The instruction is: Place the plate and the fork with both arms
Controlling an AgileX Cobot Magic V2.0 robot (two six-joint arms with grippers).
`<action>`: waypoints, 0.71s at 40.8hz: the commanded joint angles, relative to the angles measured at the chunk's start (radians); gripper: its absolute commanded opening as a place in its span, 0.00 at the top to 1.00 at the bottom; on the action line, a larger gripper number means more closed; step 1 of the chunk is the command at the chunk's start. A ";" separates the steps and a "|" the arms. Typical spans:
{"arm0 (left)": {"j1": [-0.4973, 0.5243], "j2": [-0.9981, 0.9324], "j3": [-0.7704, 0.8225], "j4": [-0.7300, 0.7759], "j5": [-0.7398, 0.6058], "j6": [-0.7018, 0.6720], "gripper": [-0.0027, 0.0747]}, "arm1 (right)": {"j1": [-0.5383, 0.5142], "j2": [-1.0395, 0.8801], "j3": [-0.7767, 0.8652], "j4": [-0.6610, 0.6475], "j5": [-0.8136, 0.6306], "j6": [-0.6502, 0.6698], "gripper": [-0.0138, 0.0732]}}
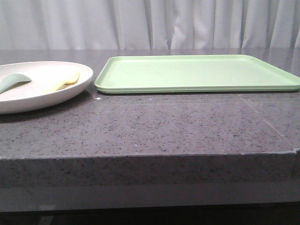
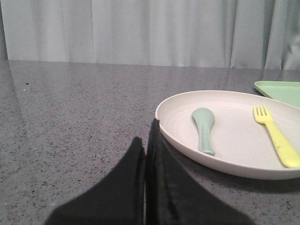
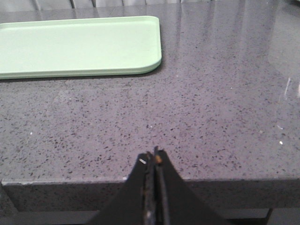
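The plate [image 1: 44,86] sat on the left part of the grey speckled surface [image 1: 154,126], with its near-right rim just beside the corner of the light-green tray [image 1: 197,72] but apart from it. Inside the plate lay two utensils side by side and not touching: the pale-yellow fork [image 2: 276,136], on the side nearer the tray, with its tines pointing toward the curtain [image 1: 150,23], and a grey-green spoon [image 2: 204,130] further toward the plate's middle, bowl end likewise toward the curtain. The tray lay flat and bare across the middle and right of the surface, close to the curtain.

The left pincer [image 2: 145,140] was closed, fingers pressed together with nothing between them, its tip overlapping the plate's rim in the view along the fingers; whether it touched the rim could not be told. The right pincer [image 3: 154,161] was also closed and held nothing, hanging over the near edge of the surface, well apart from the tray. Bare stone lay between it and the tray.
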 commanded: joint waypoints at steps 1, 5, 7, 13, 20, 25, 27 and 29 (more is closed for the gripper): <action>0.001 -0.020 0.002 -0.009 -0.101 -0.001 0.99 | -0.006 -0.016 -0.004 0.004 -0.100 -0.012 0.98; 0.001 -0.020 0.002 -0.024 -0.123 -0.001 0.99 | -0.006 -0.016 -0.009 0.007 -0.100 -0.012 0.98; 0.001 -0.020 0.002 -0.040 -0.155 -0.001 0.99 | -0.006 -0.016 -0.018 0.007 -0.100 -0.012 0.98; 0.001 -0.020 -0.006 -0.112 -0.292 -0.001 0.99 | -0.006 -0.016 -0.087 0.007 -0.089 -0.012 0.98; 0.001 -0.015 -0.105 -0.099 -0.295 -0.001 0.99 | -0.006 -0.014 -0.259 0.007 -0.016 -0.012 0.98; 0.001 0.028 -0.221 -0.009 -0.254 -0.001 0.99 | -0.007 0.035 -0.402 0.007 0.018 -0.012 0.98; 0.001 0.064 -0.272 0.035 -0.224 -0.001 0.99 | -0.007 0.073 -0.451 0.007 0.036 -0.012 0.98; 0.001 0.117 -0.331 0.053 -0.190 -0.001 0.99 | -0.007 0.120 -0.497 0.007 0.056 -0.012 0.98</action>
